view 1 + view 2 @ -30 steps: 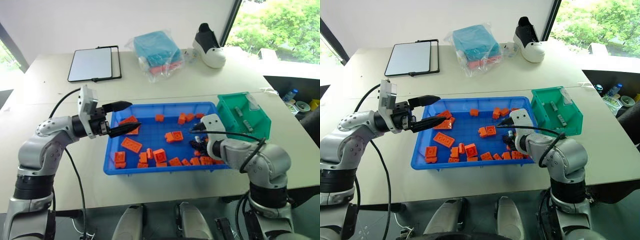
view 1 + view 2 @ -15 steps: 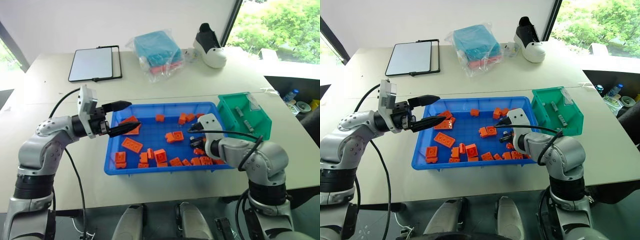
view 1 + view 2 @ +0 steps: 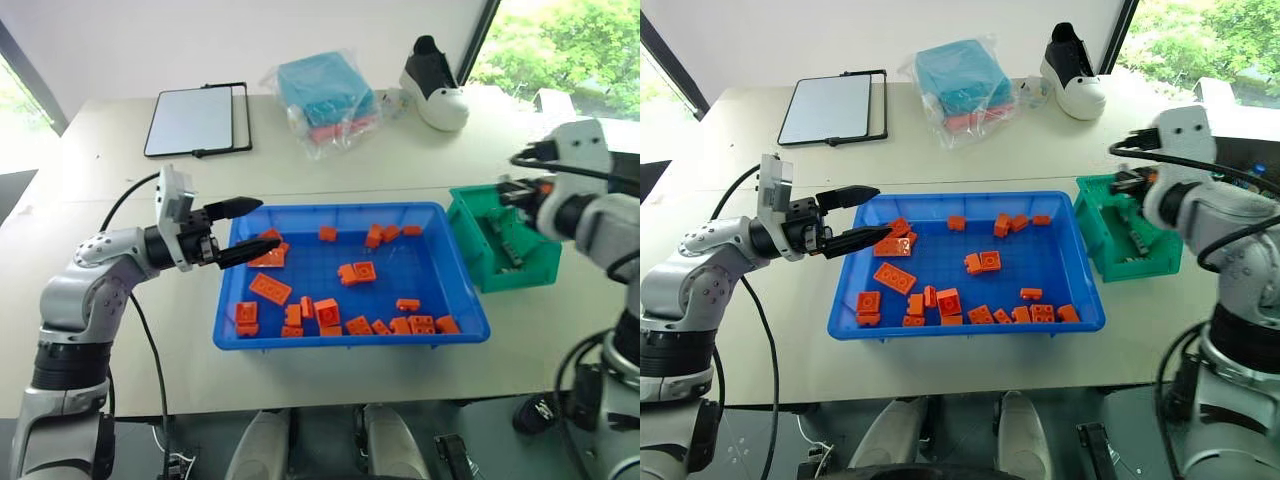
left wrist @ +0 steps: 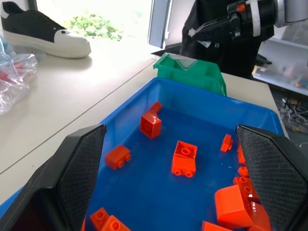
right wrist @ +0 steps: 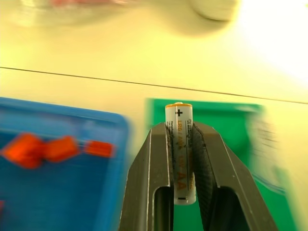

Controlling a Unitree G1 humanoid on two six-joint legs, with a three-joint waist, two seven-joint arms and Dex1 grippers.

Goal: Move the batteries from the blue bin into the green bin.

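A white AA battery (image 5: pixel 181 153) sits clamped upright between the right gripper's (image 5: pixel 182 144) closed black fingers, carried over the small deep green plastic bin (image 3: pixel 505 240); next, lower and release inside. The left gripper's (image 3: pixel 250 229) fingers stand open, empty, over the wide shallow blue plastic bin (image 3: pixel 450 275)

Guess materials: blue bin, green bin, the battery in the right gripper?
Blue bin: glossy moulded plastic, likely; light glints on its rim. Green bin: similar plastic, duller. Battery, clamped in the right gripper: pale printed wrap, gold-coloured cap, probably metal.
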